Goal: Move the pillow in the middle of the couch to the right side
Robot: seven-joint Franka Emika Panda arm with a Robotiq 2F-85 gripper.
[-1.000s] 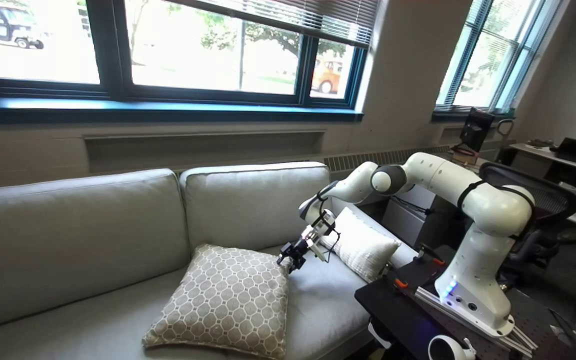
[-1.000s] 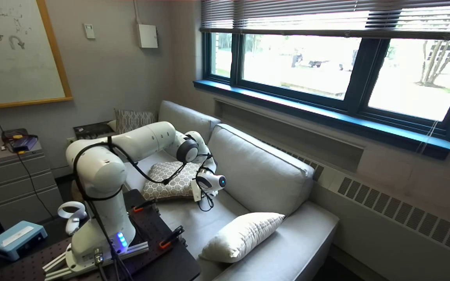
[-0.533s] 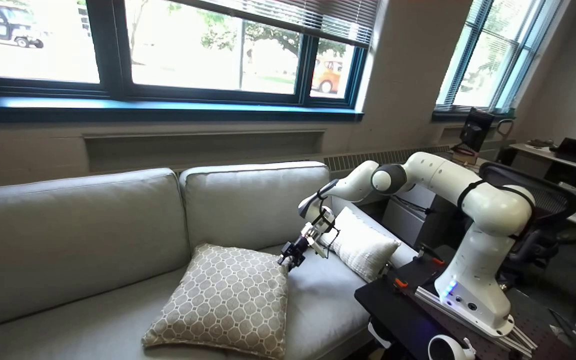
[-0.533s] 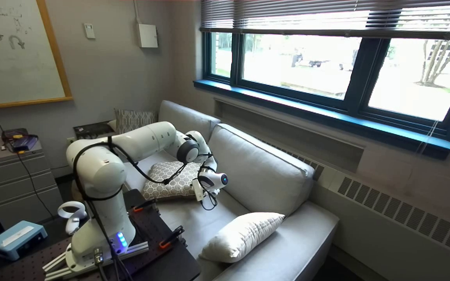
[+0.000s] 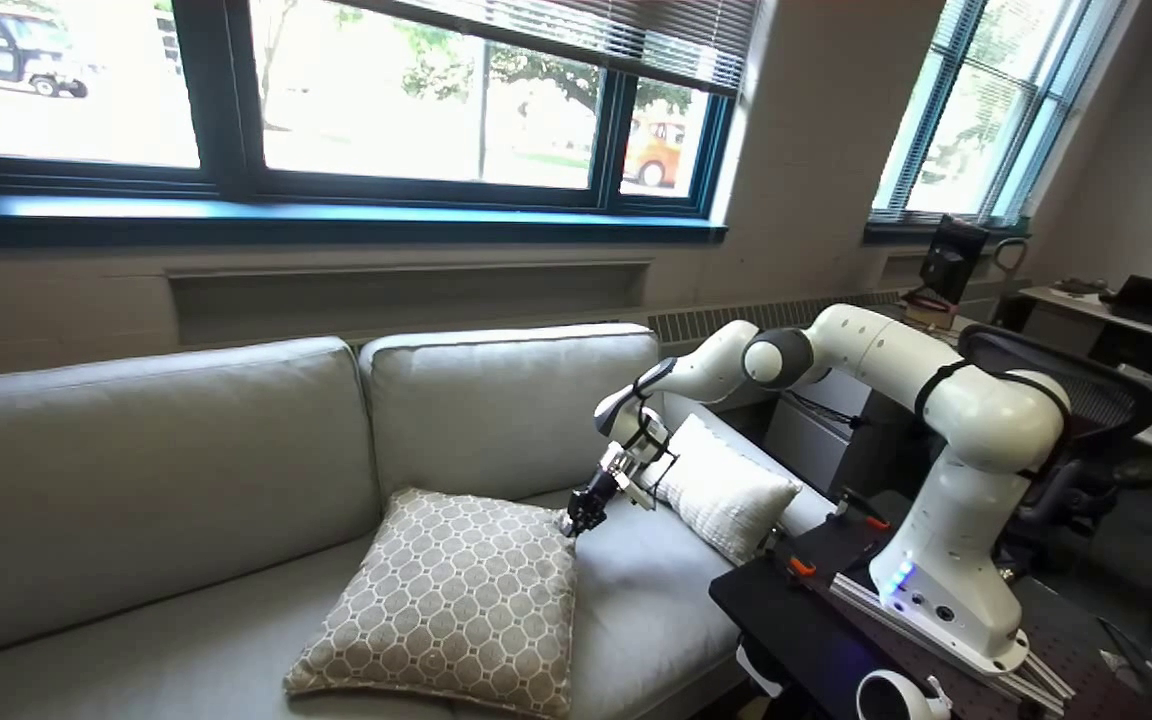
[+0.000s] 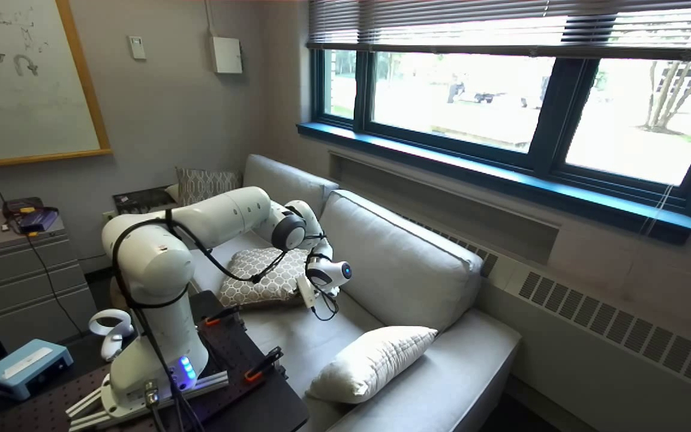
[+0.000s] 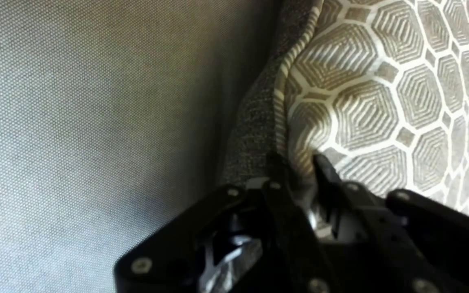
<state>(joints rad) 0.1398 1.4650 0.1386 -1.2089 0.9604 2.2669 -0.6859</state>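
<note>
A large, square, beige fabric pillow [image 5: 456, 600] with a white lattice pattern lies on a long, light grey upholstered couch [image 5: 136, 640], between the grey back cushions [image 5: 511, 410] and the couch's front edge. Slim black fingers [image 7: 327, 171] are clenched on it, a fold of its cloth pinched between their tips; the gripped corner is the one toward the back cushions and the armrest [image 6: 441, 384]. A smaller, white quilted pillow [image 6: 375, 363] leans on that armrest, apart from the beige pillow. The white jointed robot arm [image 6: 219, 219] stands on a black table [image 6: 279, 402], near its couch-side edge.
</note>
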